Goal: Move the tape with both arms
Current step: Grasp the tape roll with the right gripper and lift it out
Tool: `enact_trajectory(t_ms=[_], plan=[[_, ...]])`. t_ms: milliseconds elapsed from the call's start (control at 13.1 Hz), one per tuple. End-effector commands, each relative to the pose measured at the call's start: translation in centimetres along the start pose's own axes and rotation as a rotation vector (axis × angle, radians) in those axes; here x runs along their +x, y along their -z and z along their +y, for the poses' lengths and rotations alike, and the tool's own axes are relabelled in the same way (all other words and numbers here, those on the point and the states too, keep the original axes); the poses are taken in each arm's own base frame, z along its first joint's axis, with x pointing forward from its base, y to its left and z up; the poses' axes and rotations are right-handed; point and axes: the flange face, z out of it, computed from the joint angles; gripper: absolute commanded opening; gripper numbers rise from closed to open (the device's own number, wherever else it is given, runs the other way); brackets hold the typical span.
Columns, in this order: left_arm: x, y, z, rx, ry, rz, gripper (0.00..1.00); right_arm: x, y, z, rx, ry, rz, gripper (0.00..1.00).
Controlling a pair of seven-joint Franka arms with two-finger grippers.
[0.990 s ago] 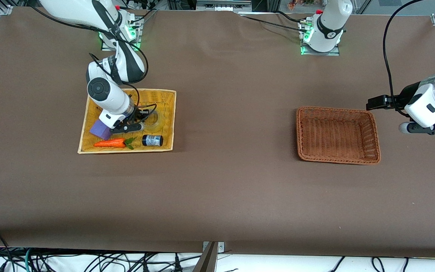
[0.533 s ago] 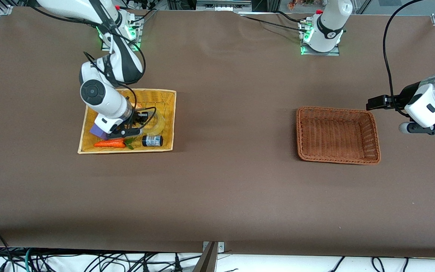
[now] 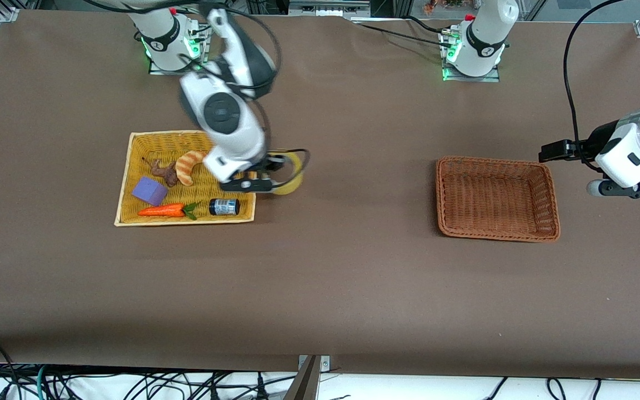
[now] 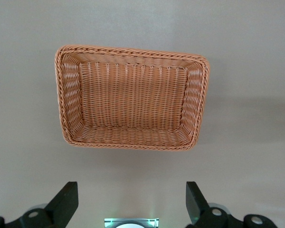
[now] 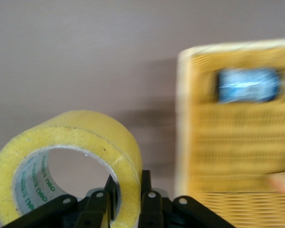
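Tape (image 5: 85, 137) in right claw (image 5: 126, 199), beside yellow tray (image 5: 185, 142).

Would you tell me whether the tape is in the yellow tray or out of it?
Out. The right gripper holds the tape by its wall, over bare table just past the yellow tray's edge.

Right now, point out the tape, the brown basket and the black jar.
tape (image 5: 92, 130), right wrist view, outer yellow band.
brown basket (image 3: 548, 191), front view, side wall.
black jar (image 3: 224, 207), front view, labelled side.

yellow tape (image 3: 291, 173), brown woven basket (image 3: 496, 198)
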Motion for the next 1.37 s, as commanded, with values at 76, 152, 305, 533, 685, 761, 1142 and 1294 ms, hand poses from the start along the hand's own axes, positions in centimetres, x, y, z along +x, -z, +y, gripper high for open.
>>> enact_trajectory(t_ms=[76, 152, 305, 533, 685, 761, 1142, 1294], plan=[[0.3, 0.5, -0.1, -0.020, -0.007, 0.007, 1.00, -3.2, -5.4, -11.4, 0.059, -0.125, 0.061, 0.00], [0.3, 0.5, -0.1, -0.020, -0.007, 0.007, 1.00, -4.3, -7.3, -12.8, 0.073, -0.131, 0.080, 0.00], [0.5, 0.2, -0.1, -0.020, -0.007, 0.001, 1.00, -5.1, -10.0, -13.9, 0.083, -0.139, 0.124, 0.00], [0.8, -0.1, -0.2, -0.020, -0.005, -0.002, 1.00, -5.5, -11.9, -14.4, 0.083, -0.162, 0.141, 0.00], [0.8, -0.2, 0.5, -0.017, -0.015, -0.005, 1.00, -5.1, -11.1, -14.3, 0.091, -0.158, 0.146, 0.36], [0.8, -0.2, 0.9, -0.015, -0.021, -0.004, 1.00, -4.8, -10.5, -14.1, 0.091, -0.164, 0.148, 0.92], [3.4, -3.1, 3.1, -0.097, -0.022, -0.007, 1.00, -1.0, -0.4, -9.4, -0.034, -0.059, 0.143, 1.00], [5.5, -6.8, 5.8, -0.099, -0.047, -0.010, 1.00, 1.0, 4.1, -5.1, -0.102, 0.001, 0.123, 1.00]])
